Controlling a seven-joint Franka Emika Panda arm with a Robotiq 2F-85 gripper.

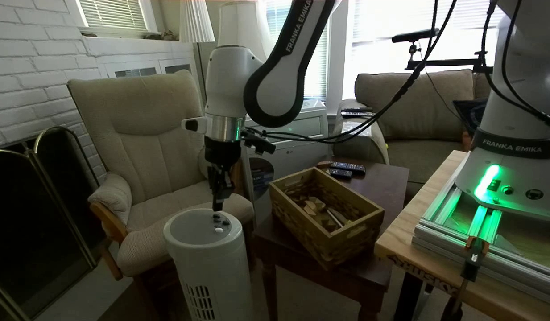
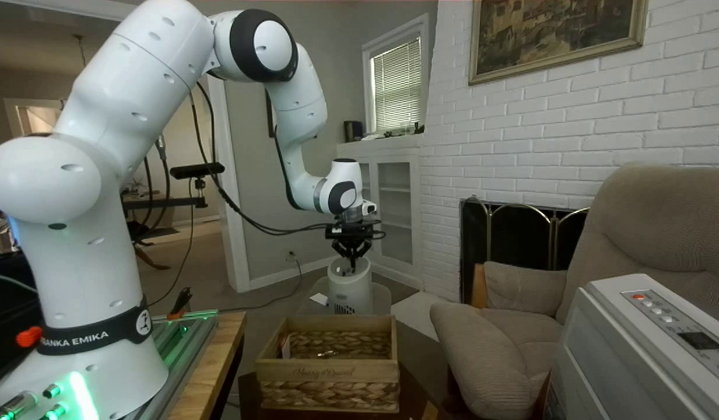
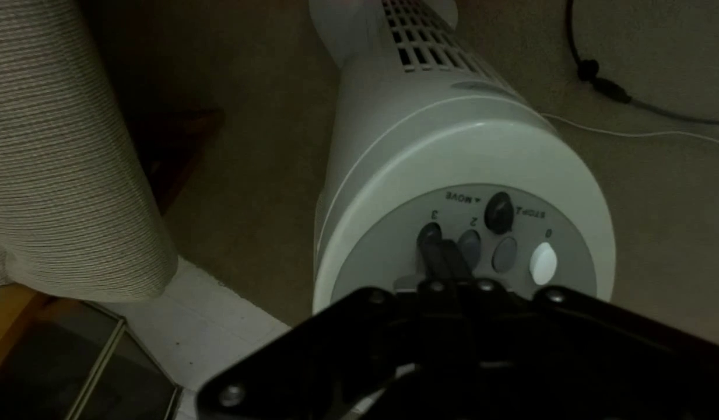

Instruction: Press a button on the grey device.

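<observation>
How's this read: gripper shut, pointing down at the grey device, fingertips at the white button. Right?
Wrong button: the wrist view shows the fingertips at the button marked 3, not the white button. Gripper shut, pointing down at the grey device: correct.

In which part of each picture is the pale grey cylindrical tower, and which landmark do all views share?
In an exterior view: tower, bottom, left of centre.
In an exterior view: tower, centred, below middle.
In the wrist view: tower, upper centre, slightly right.
Shared landmark: beige cloth armchair, left, right, left edge respectively.
</observation>
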